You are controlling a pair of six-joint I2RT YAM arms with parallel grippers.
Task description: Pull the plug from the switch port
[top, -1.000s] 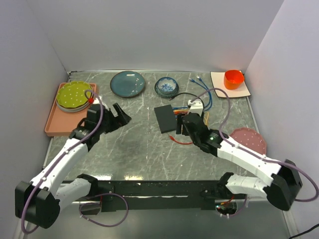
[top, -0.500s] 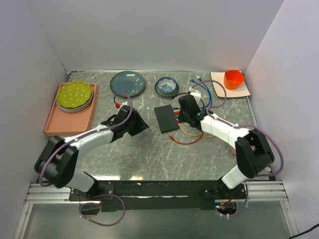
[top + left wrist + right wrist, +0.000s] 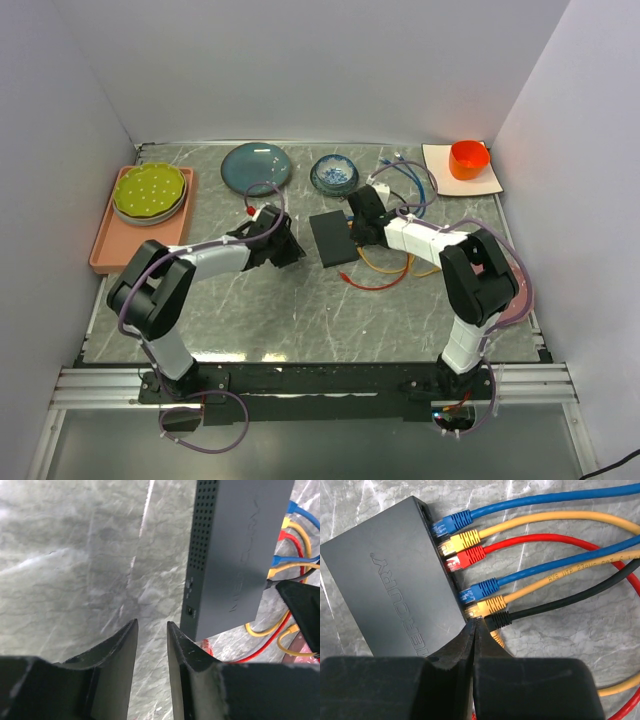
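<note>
**Six plugs in a row, and the right claw is closest**

Six cables go into the switch (image 3: pixel 395 595), all along one long side. The switch lies flat in the middle of the desk (image 3: pixel 300 310). Its long sides run from near to far, and the plugs stick out on the right side.

The right claw (image 3: pixel 475 625) is just next to that side. Its two fingers are pressed together with nothing between them. The tips are right by the lower yellow plug (image 3: pixel 487 605) and the black plug (image 3: pixel 499 619).

The left claw (image 3: pixel 151 626) is on the other side of the switch, near it but not touching. Its fingers are a little apart.

I think the right arm should pull, straight out to the right. The desk is smooth grey stone, so the switch may slide. Plain white walls stand all around.
</note>
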